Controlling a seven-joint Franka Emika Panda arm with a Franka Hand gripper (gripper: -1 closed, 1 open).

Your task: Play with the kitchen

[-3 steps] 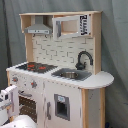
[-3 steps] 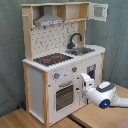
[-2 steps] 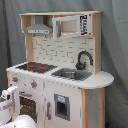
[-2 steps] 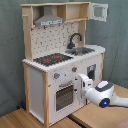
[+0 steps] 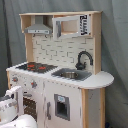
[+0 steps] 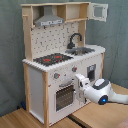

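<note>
The kitchen (image 5: 57,70) (image 6: 62,60) is standing upright on a light wooden floor (image 6: 15,120), seen in the second exterior view, in front of a grey curtain backdrop (image 5: 116,50) (image 6: 10,55). Its black-and-red hob (image 5: 34,66) (image 6: 52,59) is sitting beside the sink (image 5: 70,75) (image 6: 82,50), with the black tap (image 5: 83,59) (image 6: 75,39) curving up behind the basin. A pegboard back (image 6: 52,39) is rising behind the worktop in the second exterior view, while the first exterior view is showing a tiled panel there. The grey hood (image 5: 38,29) (image 6: 49,20) is hanging under the top shelf above the hob, and a small windowed cabinet door (image 5: 67,26) (image 6: 98,11) is sitting at the other end of the top. The windowed oven door (image 6: 65,95) is filling the lower front under the hob.

The white arm (image 6: 107,94) is reaching in from the second exterior view's right, with the tool (image 6: 80,84) sitting just at the front panel beside the oven door, below the knobs (image 6: 56,76). Its fingers are apart. In the first exterior view the tool (image 5: 12,100) is showing at the lower left, close in front of the oven.
</note>
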